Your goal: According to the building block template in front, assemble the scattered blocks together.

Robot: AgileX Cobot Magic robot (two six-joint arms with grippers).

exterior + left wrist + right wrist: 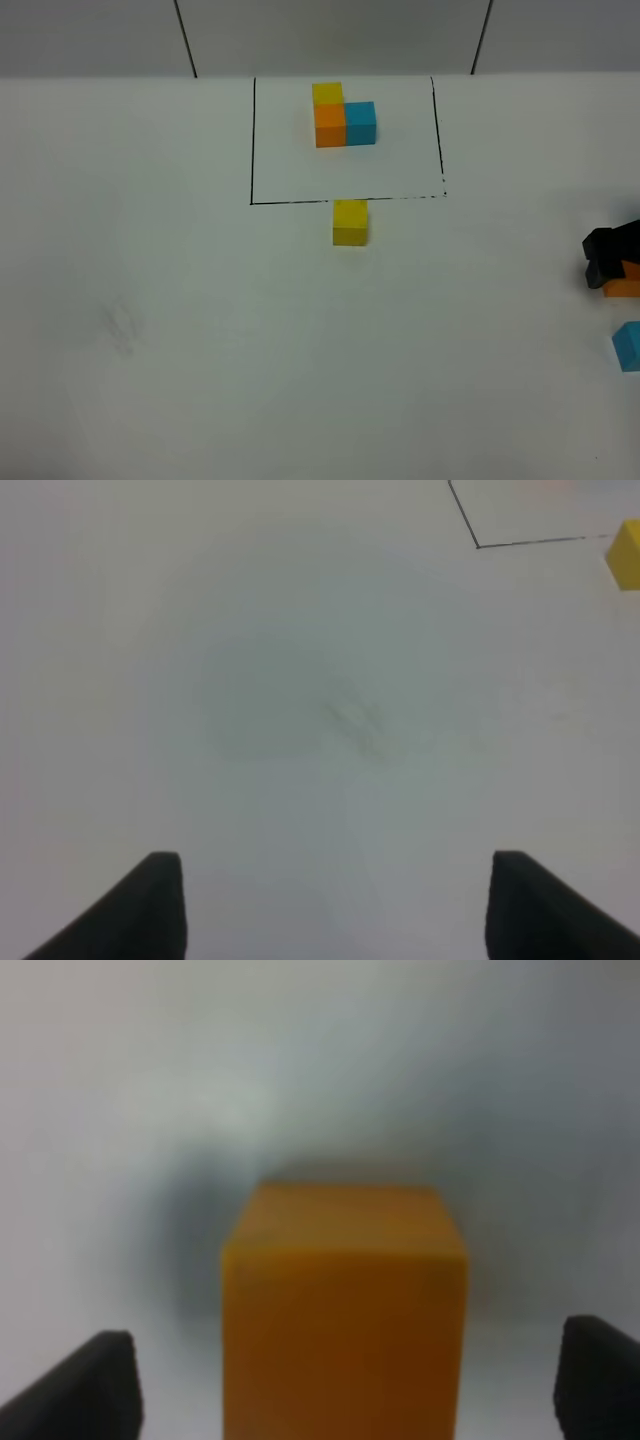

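The building block template [343,118] is a yellow, orange and blue cluster inside a black-line rectangle at the back. Of the scattered blocks, the yellow cube [350,222] [625,552] sits just in front of the rectangle's near line. The orange cube [624,288] [345,1310] lies at the far right edge, and the blue cube [628,346] is just in front of it. My right gripper [610,262] [345,1390] straddles the orange cube, open, with a gap showing at each finger. My left gripper [335,910] is open over bare table with nothing between its fingers.
The white table [200,330] runs to a grey back wall [330,35]. A corner of the black rectangle [478,546] shows in the left wrist view. The orange and blue cubes lie at the right border of the exterior high view.
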